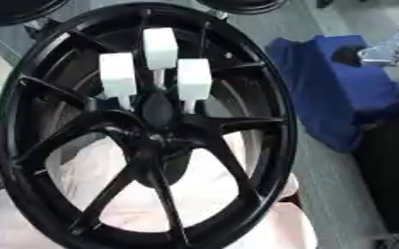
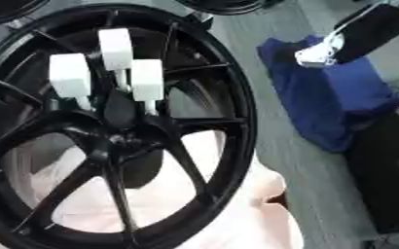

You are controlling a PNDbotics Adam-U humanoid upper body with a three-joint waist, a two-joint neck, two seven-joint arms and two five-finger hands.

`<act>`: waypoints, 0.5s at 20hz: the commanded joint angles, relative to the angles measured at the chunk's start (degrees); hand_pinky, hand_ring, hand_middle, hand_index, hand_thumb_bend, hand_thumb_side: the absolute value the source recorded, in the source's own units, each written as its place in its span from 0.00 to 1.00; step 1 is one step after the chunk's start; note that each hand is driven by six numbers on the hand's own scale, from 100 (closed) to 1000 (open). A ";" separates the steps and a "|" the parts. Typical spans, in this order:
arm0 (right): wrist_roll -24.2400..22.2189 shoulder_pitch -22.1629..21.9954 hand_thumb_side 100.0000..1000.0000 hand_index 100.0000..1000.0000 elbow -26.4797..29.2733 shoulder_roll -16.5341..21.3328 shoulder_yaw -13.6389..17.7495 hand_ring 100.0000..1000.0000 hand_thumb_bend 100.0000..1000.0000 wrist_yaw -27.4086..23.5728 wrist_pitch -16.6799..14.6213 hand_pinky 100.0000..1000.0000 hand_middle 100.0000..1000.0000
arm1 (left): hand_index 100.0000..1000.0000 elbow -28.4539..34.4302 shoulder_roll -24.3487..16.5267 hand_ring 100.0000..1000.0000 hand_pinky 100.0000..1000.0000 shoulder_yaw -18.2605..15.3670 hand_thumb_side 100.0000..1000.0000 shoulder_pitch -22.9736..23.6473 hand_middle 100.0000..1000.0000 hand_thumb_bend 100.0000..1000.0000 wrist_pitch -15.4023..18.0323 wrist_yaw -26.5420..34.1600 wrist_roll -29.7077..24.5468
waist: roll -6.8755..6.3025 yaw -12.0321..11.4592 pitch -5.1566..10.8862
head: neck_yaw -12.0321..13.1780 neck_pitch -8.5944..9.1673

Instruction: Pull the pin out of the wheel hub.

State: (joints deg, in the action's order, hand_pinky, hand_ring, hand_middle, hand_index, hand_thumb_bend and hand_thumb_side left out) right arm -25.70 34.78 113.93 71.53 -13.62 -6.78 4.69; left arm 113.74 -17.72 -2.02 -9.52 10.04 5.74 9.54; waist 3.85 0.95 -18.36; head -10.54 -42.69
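Black wheel (image 1: 143, 131) lying flat, three white pins (image 1: 160, 46) seated in hub (image 1: 156, 114). Right hand (image 2: 322, 52) raised far right, finger state unclear. Next: reach, grasp one pin.

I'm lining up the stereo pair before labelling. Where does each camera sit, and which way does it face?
Left eye view: in the head, looking down at the black wheel and its three white pins; a silver part of the hand shows at the upper right.
Right eye view: beside it, same aim; a black arm with a silver joint enters at the upper right, its hand unclear.
Both share the wheel, the pins and the blue cloth.
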 commanded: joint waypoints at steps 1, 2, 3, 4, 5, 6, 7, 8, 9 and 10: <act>-1.56 3.25 0.27 0.72 0.66 -0.22 -1.94 0.77 0.41 -1.29 3.07 0.79 0.71 | 0.72 0.85 -1.31 0.65 0.85 0.07 0.55 -0.31 0.58 0.12 -0.08 0.38 -0.30 | 0.03 -0.19 1.76 | -0.42 0.45; -2.17 4.48 0.27 0.72 0.66 -0.89 -2.75 0.77 0.41 -1.44 3.98 0.79 0.71 | 0.72 0.85 -1.34 0.65 0.85 0.11 0.55 -0.32 0.58 0.12 -0.11 0.42 -0.33 | 0.10 -0.29 1.84 | -0.49 0.41; -2.78 5.65 0.26 0.72 0.66 -1.58 -3.51 0.77 0.41 -1.57 4.87 0.79 0.71 | 0.72 0.85 -1.36 0.65 0.85 0.13 0.55 -0.34 0.58 0.12 -0.13 0.47 -0.35 | 0.17 -0.39 1.90 | -0.57 0.42; -3.36 6.79 0.26 0.72 0.66 -2.32 -4.22 0.77 0.42 -1.67 5.77 0.79 0.71 | 0.72 0.85 -1.36 0.65 0.85 0.15 0.55 -0.37 0.58 0.12 -0.17 0.53 -0.37 | 0.24 -0.52 1.98 | -0.64 0.44; -3.89 7.83 0.26 0.73 0.66 -3.03 -4.89 0.77 0.42 -1.72 6.68 0.79 0.71 | 0.72 0.85 -1.36 0.65 0.85 0.17 0.55 -0.40 0.58 0.12 -0.22 0.60 -0.38 | 0.30 -0.65 2.05 | -0.70 0.47; -4.41 8.78 0.25 0.73 0.66 -3.76 -5.51 0.77 0.43 -1.75 7.56 0.79 0.71 | 0.72 0.85 -1.35 0.65 0.85 0.18 0.55 -0.43 0.58 0.12 -0.26 0.67 -0.39 | 0.37 -0.80 2.11 | -0.78 0.49; -4.92 9.65 0.25 0.72 0.66 -4.51 -6.12 0.77 0.43 -1.81 8.47 0.79 0.71 | 0.72 0.85 -1.35 0.65 0.85 0.19 0.55 -0.47 0.59 0.12 -0.31 0.74 -0.39 | 0.44 -0.96 2.16 | -0.86 0.49; -5.44 10.43 0.24 0.72 0.66 -5.26 -6.74 0.77 0.44 -1.94 9.43 0.79 0.71 | 0.72 0.85 -1.36 0.65 0.85 0.19 0.55 -0.53 0.58 0.12 -0.35 0.83 -0.37 | 0.51 -1.12 2.21 | -0.98 0.47; -5.96 11.15 0.23 0.72 0.66 -5.98 -7.35 0.77 0.44 -2.13 10.41 0.79 0.71 | 0.72 0.85 -1.38 0.65 0.85 0.20 0.55 -0.61 0.58 0.12 -0.39 0.93 -0.35 | 0.58 -1.30 2.25 | -1.10 0.43; -6.47 11.88 0.23 0.73 0.66 -6.69 -7.93 0.77 0.45 -2.27 11.36 0.79 0.71 | 0.72 0.85 -1.41 0.65 0.85 0.21 0.55 -0.69 0.59 0.12 -0.42 1.04 -0.32 | 0.65 -1.47 2.28 | -1.23 0.38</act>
State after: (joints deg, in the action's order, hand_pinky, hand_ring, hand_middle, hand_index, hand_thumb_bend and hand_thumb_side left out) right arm -31.68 45.71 113.96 64.41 -21.55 -8.33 14.90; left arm 113.74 -17.74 -1.94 -9.63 9.70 6.56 9.24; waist 4.63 -0.60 -17.68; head -11.46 -42.68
